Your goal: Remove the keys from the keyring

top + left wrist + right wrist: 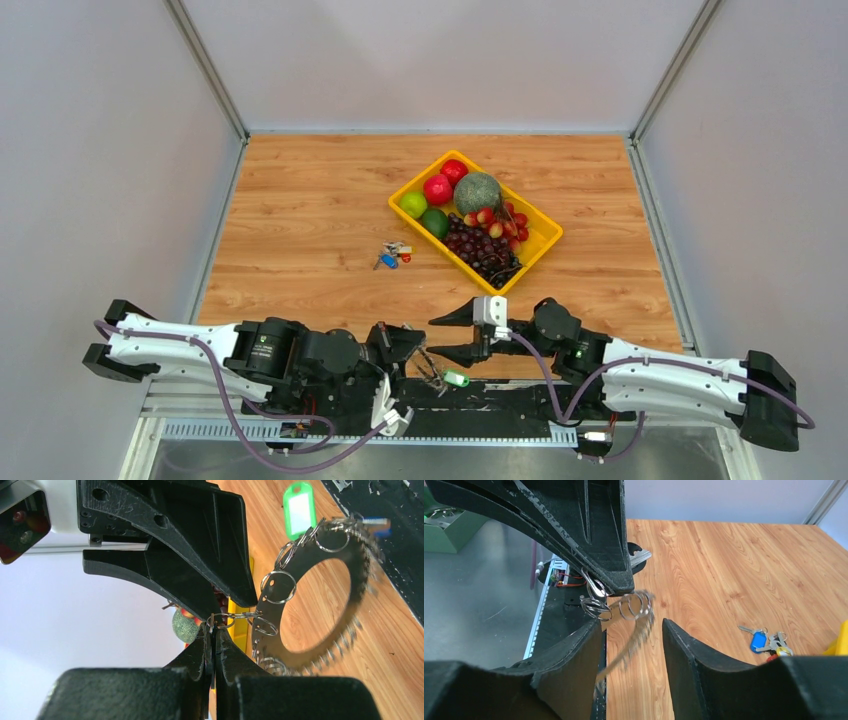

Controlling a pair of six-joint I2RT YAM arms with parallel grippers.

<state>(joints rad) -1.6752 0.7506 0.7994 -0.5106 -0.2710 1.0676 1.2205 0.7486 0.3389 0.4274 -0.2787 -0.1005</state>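
Top view: left gripper (415,346) and right gripper (452,335) meet tip to tip at the near edge of the wooden table (300,210). The large silver toothed metal keyring (432,370) hangs below them, with the green-capped key (457,379) on it. Mid-table lie a small loose key bunch (392,255) and a yellow plastic fruit tray (545,235).

Left wrist view: left jaws are pinched tight on a small wire loop of the keyring. The blue-capped key (378,526) is in the loose bunch mid-table.

Right wrist view: right jaws stand apart, gripping nothing. The blurred keyring hangs between them.
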